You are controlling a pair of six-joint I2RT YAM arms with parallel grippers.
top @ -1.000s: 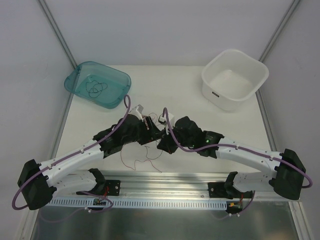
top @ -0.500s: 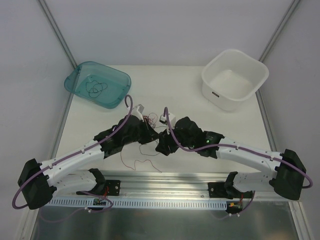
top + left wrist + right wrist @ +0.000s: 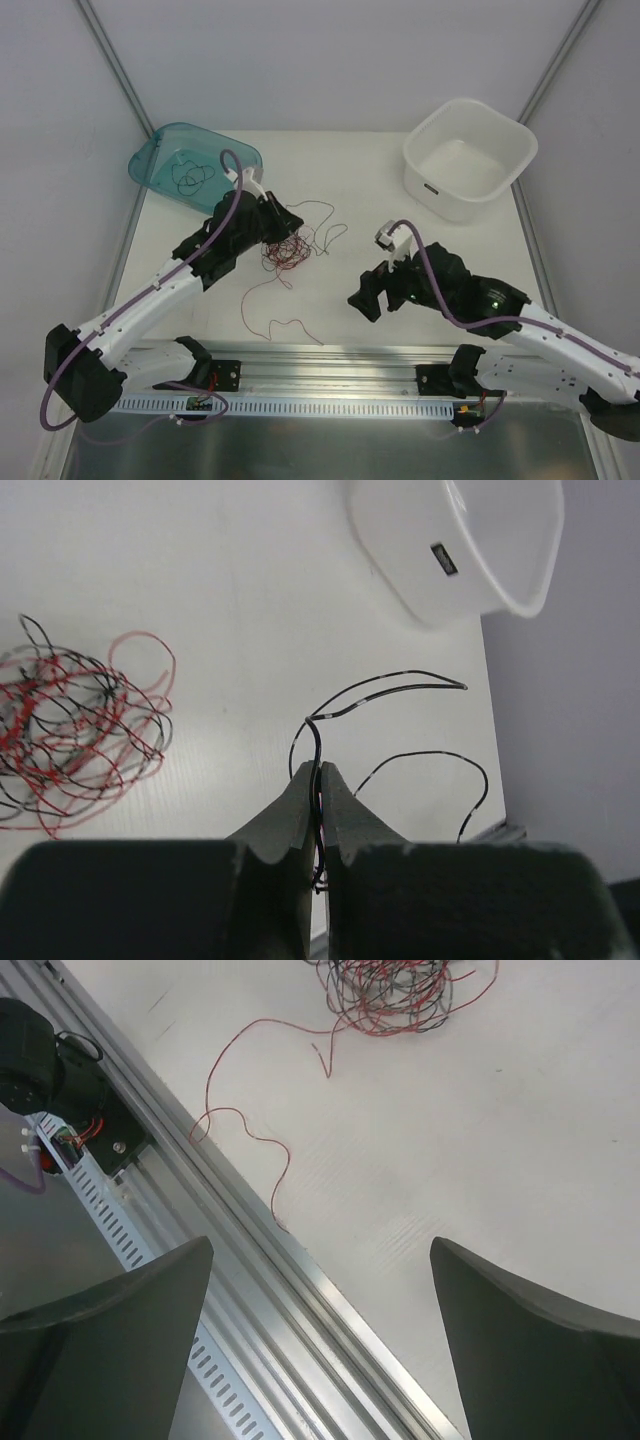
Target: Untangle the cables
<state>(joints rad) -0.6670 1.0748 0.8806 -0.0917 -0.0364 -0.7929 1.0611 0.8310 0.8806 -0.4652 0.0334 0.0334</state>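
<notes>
Just left of centre in the top view, the left gripper (image 3: 283,221) has its jaws pressed together on a thin black wire strand (image 3: 315,742). It sits right beside the wiry ball of hair-thin red and black cables (image 3: 286,250) on the white table (image 3: 400,215). Lower right of centre, the right gripper (image 3: 320,1250) has its jaws spread wide, gripping nothing, and a loose red strand (image 3: 209,1095) lies on the table ahead of it.

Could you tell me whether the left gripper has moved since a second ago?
Yes. The left gripper moved up-left in the top view, toward the translucent teal tub, shut on a black wire strand.
</notes>
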